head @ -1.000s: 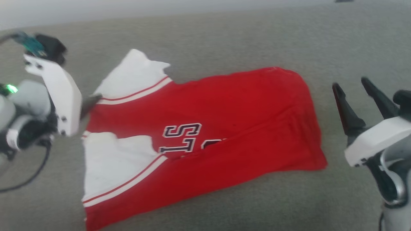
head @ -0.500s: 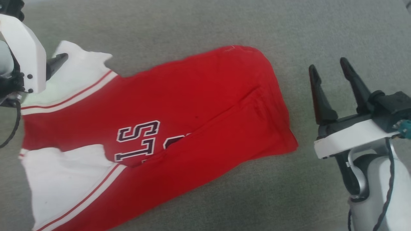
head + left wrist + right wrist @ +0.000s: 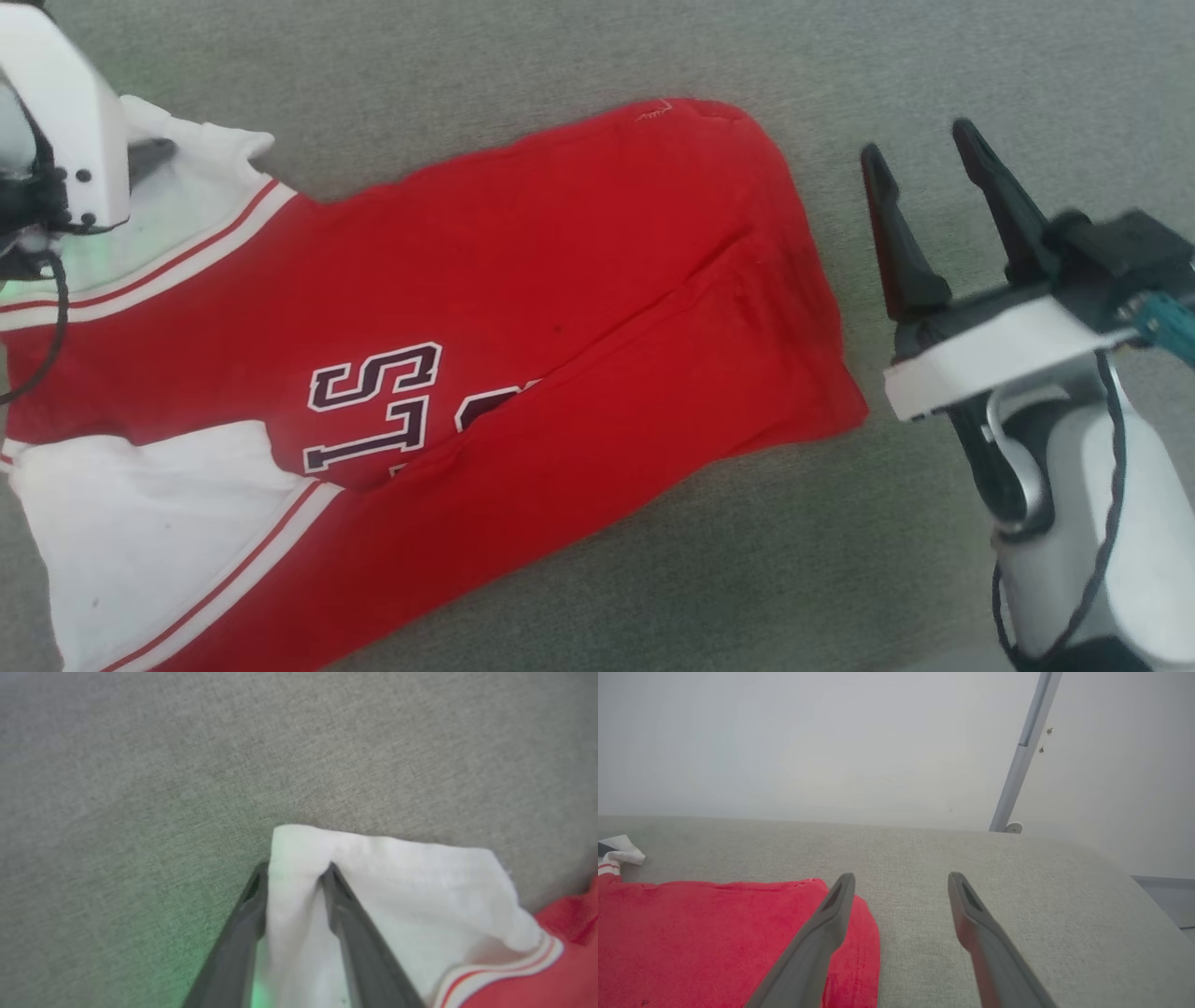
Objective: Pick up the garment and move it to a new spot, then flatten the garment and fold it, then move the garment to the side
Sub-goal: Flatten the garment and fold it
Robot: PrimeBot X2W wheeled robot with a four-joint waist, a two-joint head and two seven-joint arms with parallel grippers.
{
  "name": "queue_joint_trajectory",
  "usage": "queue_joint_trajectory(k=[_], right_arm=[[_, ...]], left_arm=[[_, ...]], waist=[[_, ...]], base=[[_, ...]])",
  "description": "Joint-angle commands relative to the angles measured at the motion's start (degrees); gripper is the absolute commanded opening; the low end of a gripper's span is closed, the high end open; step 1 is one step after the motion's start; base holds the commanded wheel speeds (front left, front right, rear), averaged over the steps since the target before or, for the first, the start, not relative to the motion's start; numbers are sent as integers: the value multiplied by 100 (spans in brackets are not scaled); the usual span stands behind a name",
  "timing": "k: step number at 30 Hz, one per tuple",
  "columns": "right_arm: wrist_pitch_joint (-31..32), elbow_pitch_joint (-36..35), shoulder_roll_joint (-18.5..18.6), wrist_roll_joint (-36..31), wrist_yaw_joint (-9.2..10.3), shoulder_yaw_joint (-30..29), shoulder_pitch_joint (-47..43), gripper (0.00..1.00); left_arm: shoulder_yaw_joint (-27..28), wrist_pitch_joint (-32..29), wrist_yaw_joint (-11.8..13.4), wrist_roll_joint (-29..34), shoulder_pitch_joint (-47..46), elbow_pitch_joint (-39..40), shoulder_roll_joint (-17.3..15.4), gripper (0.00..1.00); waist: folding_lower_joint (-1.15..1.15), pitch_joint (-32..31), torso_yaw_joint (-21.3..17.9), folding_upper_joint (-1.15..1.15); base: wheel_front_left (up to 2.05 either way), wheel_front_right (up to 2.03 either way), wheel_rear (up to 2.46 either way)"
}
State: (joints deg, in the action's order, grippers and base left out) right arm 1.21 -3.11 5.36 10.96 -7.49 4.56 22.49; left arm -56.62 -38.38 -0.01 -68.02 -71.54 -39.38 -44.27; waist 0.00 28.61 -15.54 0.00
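Closing on a white sleeve (image 3: 397, 882) of the garment (image 3: 560, 308) with the left gripper (image 3: 294, 877), fingers (image 3: 243, 924) still apart around the cloth, at the head view's upper left. Leaving the garment lying on the grey cushion (image 3: 560, 56), creased lengthwise, hem (image 3: 822, 355) pointing toward the right gripper (image 3: 915, 140). Holding the right gripper wide and empty, just beside the hem, apart from it, over the cushion, with a white wall (image 3: 831, 742) beyond.

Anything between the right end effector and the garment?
Nothing visible. The right end effector is open beside the garment, only bare grey surface between them. The left end effector is still closing on its white sleeve.
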Motion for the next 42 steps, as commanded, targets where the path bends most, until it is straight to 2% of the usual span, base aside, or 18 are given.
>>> queue_joint_trajectory(k=[1,5,13,20,21,25,27,33,42], right_arm=[[56,76,23,29,0,50,167,100],[347,374,177,135,0,234,632,100],[1380,1686,667,572,3,922,1725,100],[2663,2644,873,1195,-1,1689,2341,100],[3058,2821,907,1414,-3,1874,2479,100],[3606,3076,959,1715,-10,2051,2630,100],[3797,3195,991,1767,-7,2044,2724,0],[3577,3255,1016,1581,5,1815,2959,0],[3080,2863,1249,1352,1,1426,2500,0]], left_arm=[[-147,-138,-29,-4,170,-126,163,0],[-184,-63,-134,108,-67,-238,369,0],[-206,84,-322,225,-425,-506,793,0],[-213,240,-460,251,-550,-771,1000,0],[-207,290,-486,247,-573,-845,1042,0],[-201,357,-519,248,-602,-939,1129,0],[-191,432,-549,250,-627,-1011,1177,0],[-177,582,-618,229,-685,-1181,1296,0],[-178,139,-517,-14,-669,-1115,1549,0]], waist=[[0,26,43,0],[0,111,196,0],[0,285,515,0],[0,323,669,0],[0,325,699,0],[0,322,750,0],[0,309,792,0],[0,125,993,0],[0,-422,1457,0]], base=[[0,0,0],[0,0,0],[0,0,0],[0,0,0],[0,0,0],[0,0,0],[0,0,0],[0,0,0],[0,0,0]])
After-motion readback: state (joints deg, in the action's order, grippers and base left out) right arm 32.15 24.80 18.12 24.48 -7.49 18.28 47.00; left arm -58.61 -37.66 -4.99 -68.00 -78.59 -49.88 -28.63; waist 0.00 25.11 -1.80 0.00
